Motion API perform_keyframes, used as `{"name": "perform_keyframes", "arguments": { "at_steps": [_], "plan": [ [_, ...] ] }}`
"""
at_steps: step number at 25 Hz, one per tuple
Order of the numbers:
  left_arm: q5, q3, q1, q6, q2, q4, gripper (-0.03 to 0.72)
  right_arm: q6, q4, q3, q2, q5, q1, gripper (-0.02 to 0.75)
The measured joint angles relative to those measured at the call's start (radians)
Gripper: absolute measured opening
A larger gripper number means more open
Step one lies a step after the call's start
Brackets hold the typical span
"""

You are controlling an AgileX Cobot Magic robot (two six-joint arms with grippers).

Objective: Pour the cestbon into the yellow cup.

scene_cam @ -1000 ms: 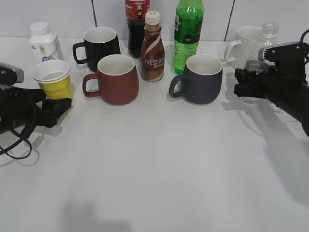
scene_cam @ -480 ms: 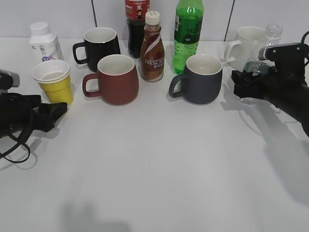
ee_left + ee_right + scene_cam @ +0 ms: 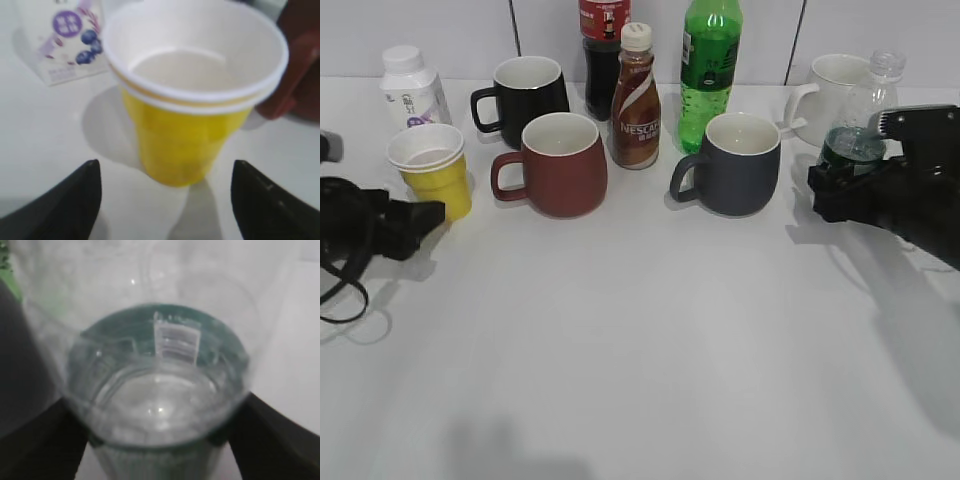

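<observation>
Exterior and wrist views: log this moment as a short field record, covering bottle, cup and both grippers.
bottle: cestbon between right gripper fingers, in front of white mug
cup: yellow cup upright on table, no liquid visible inside
left gripper: open, fingers either side of cup, apart from it
pouring: finished

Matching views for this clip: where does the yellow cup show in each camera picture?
Exterior view: yellow cup at far left, ahead of the left gripper.
Left wrist view: cup fills the centre, between the open fingers.
Right wrist view: not in it.
Shared landmark: the white blueberry-label bottle behind the cup.
</observation>
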Motion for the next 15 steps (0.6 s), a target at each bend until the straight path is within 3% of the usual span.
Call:
{"name": "perform_keyframes", "arguments": {
  "at_steps": [9,15],
  "plan": [
    [0.184,0.0,0.0,-0.167,-0.154,0.084,0.594,0.014,0.005,0.007,-0.147,0.281,0.0,0.605],
    [0.387,0.001,-0.055,-0.203,-0.28,0.084,0.594,0.022,-0.016,0.008,-0.251,0.505,0.008,0.596]
  ]
}}
